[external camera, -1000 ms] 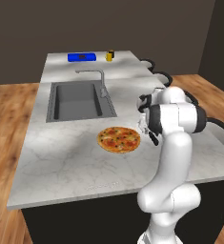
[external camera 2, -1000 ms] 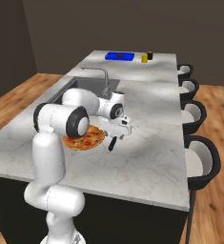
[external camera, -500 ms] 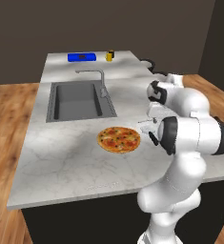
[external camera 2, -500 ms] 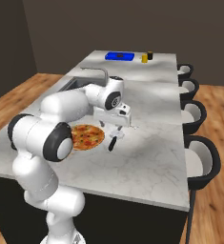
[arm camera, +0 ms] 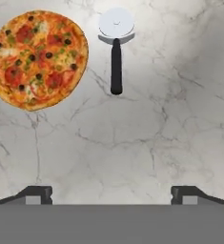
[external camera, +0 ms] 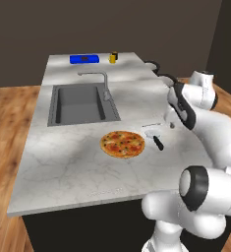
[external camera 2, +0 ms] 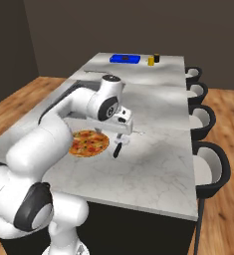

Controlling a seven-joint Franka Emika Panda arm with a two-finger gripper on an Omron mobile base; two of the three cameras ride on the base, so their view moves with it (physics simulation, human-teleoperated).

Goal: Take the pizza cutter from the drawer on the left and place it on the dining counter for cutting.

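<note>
the pizza cutter (arm camera: 116, 50) lies flat on the dining counter (external camera: 77, 167), toward its stool-side edge, just beside the pizza (external camera: 122, 144) and not touching it. the gripper (arm camera: 111, 194) hangs above the marble with jaws spread wide, empty, clear of the cutter. farther along the worktop is the inset sink (external camera: 80, 102) with its faucet (external camera: 101, 81). at the far edge sit a blue box (external camera: 84, 59) and a yellow jar (external camera: 113, 58).
</note>
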